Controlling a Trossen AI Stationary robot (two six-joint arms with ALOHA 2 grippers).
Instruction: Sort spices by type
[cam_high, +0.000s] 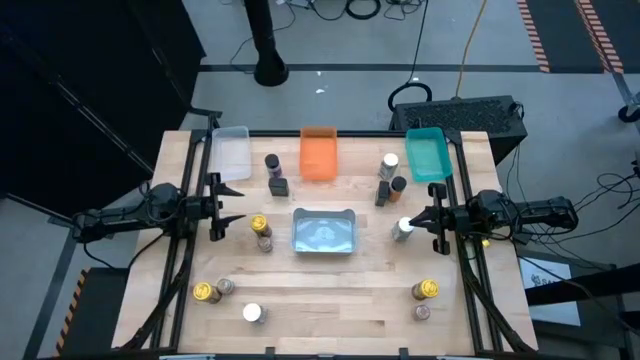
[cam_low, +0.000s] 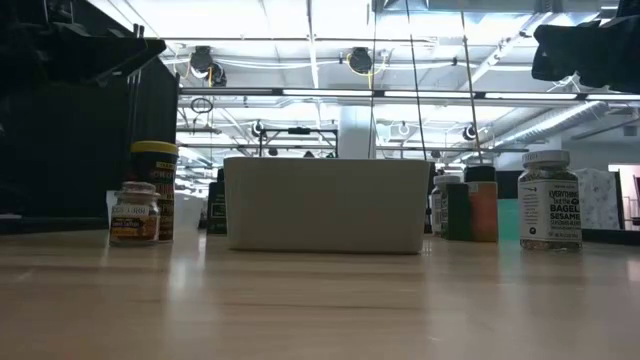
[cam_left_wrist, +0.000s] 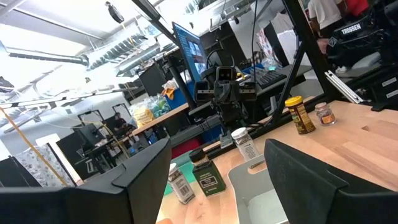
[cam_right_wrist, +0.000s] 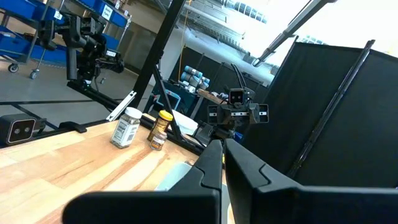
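The right gripper (cam_high: 428, 222), at the frame's right, has its fingers nearly closed and empty, high above the table. The left gripper (cam_high: 228, 205), at left, is spread wide, holding nothing. In the low view a jar (cam_low: 549, 201) reads "BAGEL SESAME". The other spice jars (cam_high: 262, 231), with gold, brown, white and black lids, are scattered around the white bin (cam_high: 324, 231).

My table (cam_high: 330, 285) was pale wood in planks, smooth with a soft sheen. The bins were plastic: a clear one (cam_high: 229, 151), an orange one (cam_high: 319, 152), a teal one (cam_high: 427, 153). The spice jars (cam_low: 549, 200) looked glossy, with paper labels. My fingers (cam_left_wrist: 308, 180) were matt black.
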